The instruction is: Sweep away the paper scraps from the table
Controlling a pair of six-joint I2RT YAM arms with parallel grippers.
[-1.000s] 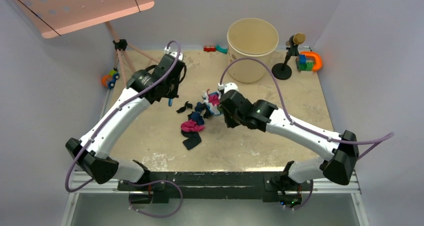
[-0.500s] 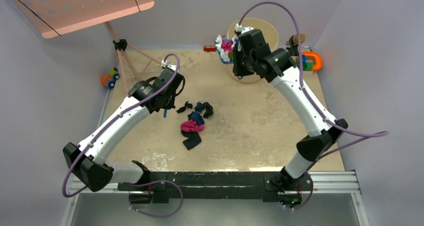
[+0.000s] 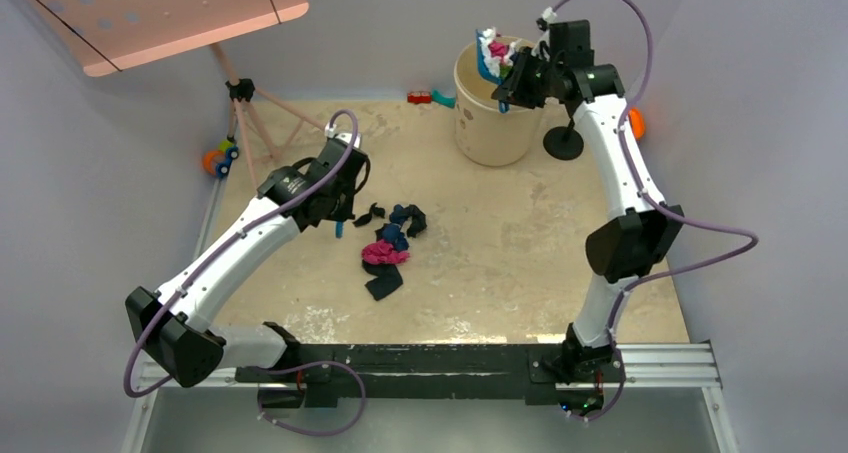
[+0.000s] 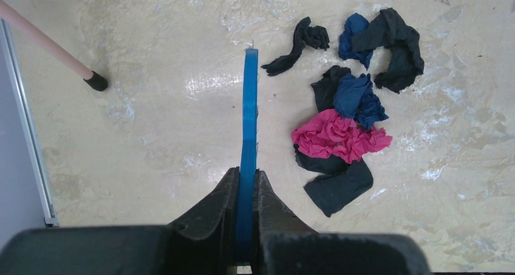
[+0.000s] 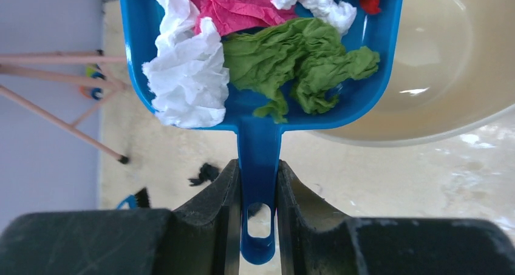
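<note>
Evidently the right gripper (image 5: 258,184) is clamping the dustpan (image 5: 260,114) handle, poising its paper scraps (image 5: 291,62) above the bucket's (image 5: 461,74) rim for tipping, while the left gripper (image 4: 246,184) is pinching the brush (image 4: 249,105) beside more scraps (image 4: 340,135) on the table (image 4: 152,135).

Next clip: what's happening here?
The right hand holds a blue dustpan full of scraps up at the bucket rim, not yet emptied. The left hand grips the brush beside a pile of black, blue and pink scraps lying on the table.
</note>
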